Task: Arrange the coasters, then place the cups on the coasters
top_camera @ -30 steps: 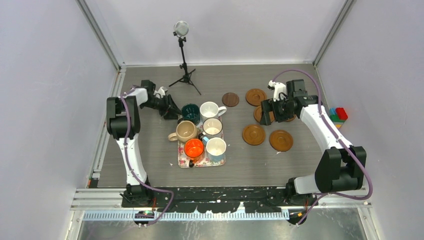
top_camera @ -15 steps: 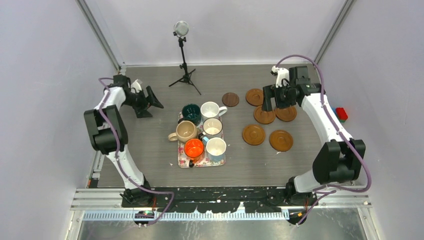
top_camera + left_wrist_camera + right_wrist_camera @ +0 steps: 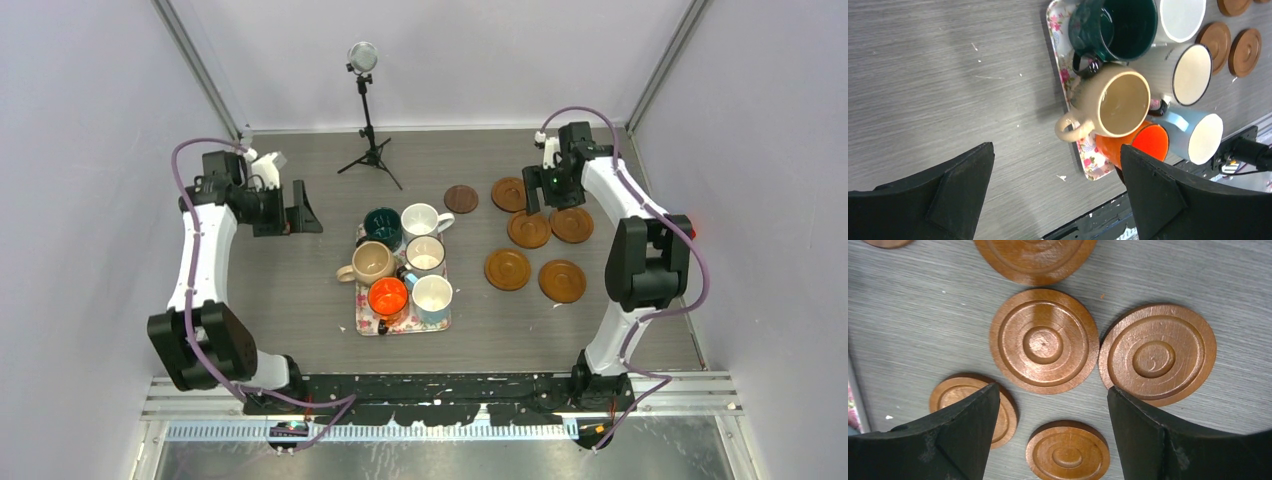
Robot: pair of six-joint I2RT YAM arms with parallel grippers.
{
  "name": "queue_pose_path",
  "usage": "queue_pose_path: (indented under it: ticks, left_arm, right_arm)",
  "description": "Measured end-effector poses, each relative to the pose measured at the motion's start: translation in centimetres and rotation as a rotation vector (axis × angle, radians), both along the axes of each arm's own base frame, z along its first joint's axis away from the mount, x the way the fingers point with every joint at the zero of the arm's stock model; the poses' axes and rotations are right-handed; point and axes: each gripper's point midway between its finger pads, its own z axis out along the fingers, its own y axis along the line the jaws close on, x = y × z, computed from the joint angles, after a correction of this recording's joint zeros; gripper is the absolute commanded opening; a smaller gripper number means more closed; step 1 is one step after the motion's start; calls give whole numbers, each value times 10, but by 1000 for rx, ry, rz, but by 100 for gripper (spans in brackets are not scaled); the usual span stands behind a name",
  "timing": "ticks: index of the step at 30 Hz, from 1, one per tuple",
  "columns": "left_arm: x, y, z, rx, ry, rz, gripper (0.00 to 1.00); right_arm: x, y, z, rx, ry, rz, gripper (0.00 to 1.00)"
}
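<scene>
Six cups stand bunched on a floral tray (image 3: 405, 322): dark green (image 3: 382, 227), white (image 3: 420, 221), cream (image 3: 425, 254), beige (image 3: 372, 262), orange (image 3: 388, 297) and light blue (image 3: 432, 297). My left gripper (image 3: 305, 212) is open and empty, well left of the tray. In the left wrist view it (image 3: 1057, 150) faces the beige cup (image 3: 1113, 102). Six coasters lie flat at the right, the dark one (image 3: 461, 198) apart on the left. My right gripper (image 3: 540, 192) hovers open above them. In the right wrist view it (image 3: 1052, 390) frames the ringed coasters (image 3: 1044, 340), touching none.
A small tripod with a round head (image 3: 362, 58) stands at the back centre. Coloured blocks (image 3: 683, 226) sit by the right wall, partly behind my right arm. Metal rails border the table on both sides. The black base rail (image 3: 450, 385) runs along the near edge.
My left arm swung left and up, away from the dark green cup, and its gripper opened wide. My right gripper moved back from above the middle coasters towards the rear one.
</scene>
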Motion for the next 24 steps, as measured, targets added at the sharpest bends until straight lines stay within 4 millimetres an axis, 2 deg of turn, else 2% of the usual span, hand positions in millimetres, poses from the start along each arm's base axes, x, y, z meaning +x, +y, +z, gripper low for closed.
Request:
queue_pose_path:
  ticks: [5, 8, 16, 24]
  left_arm:
    - [-23, -7, 3, 9, -17, -53, 100]
    - [-29, -11, 4, 16, -24, -76, 100]
    - [-31, -14, 6, 15, -33, -97, 100]
    - [-33, -14, 3, 11, -24, -96, 100]
  right_arm:
    - [3, -13, -22, -28, 65, -20, 80]
    - [5, -18, -30, -30, 87, -25, 77]
    - [2, -26, -47, -49, 132, -35, 76]
    - [4, -30, -72, -66, 175, -94, 78]
